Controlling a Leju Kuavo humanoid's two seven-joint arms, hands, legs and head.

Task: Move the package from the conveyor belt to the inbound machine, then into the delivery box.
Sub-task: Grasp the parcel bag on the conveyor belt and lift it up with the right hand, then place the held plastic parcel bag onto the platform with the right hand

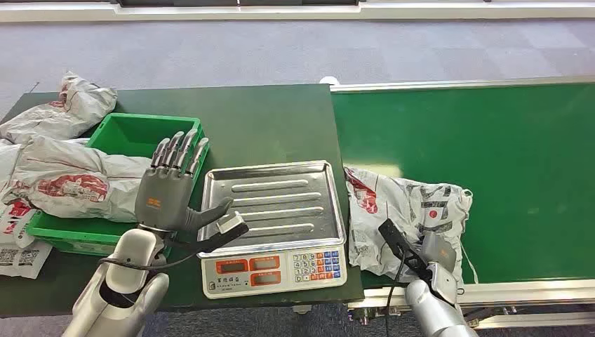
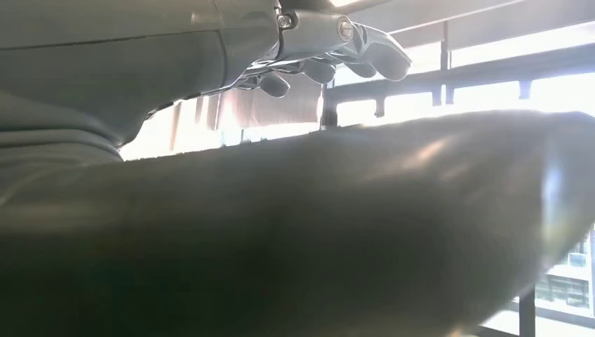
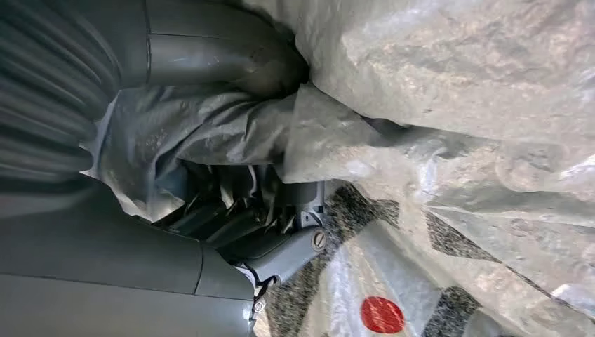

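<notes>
A white plastic package (image 1: 410, 210) with red and black print lies on the green conveyor belt (image 1: 491, 140), close to its near left corner. My right hand (image 1: 428, 256) is at the package's near edge. The right wrist view shows its thumb (image 3: 210, 49) and fingers (image 3: 281, 253) closed into the crumpled film of the package (image 3: 456, 84), gripping it. The inbound machine is a scale (image 1: 273, 270) with a bare steel tray (image 1: 281, 203), just left of the package. My left hand (image 1: 172, 189) is raised beside the tray's left edge, fingers (image 2: 330, 42) spread, holding nothing. The green delivery box (image 1: 133, 133) stands further left.
Another printed package (image 1: 77, 182) lies across the green box's near half. More packages (image 1: 70, 105) are piled on the dark table's back left corner and left edge. A metal rail (image 1: 519, 288) borders the belt's near side.
</notes>
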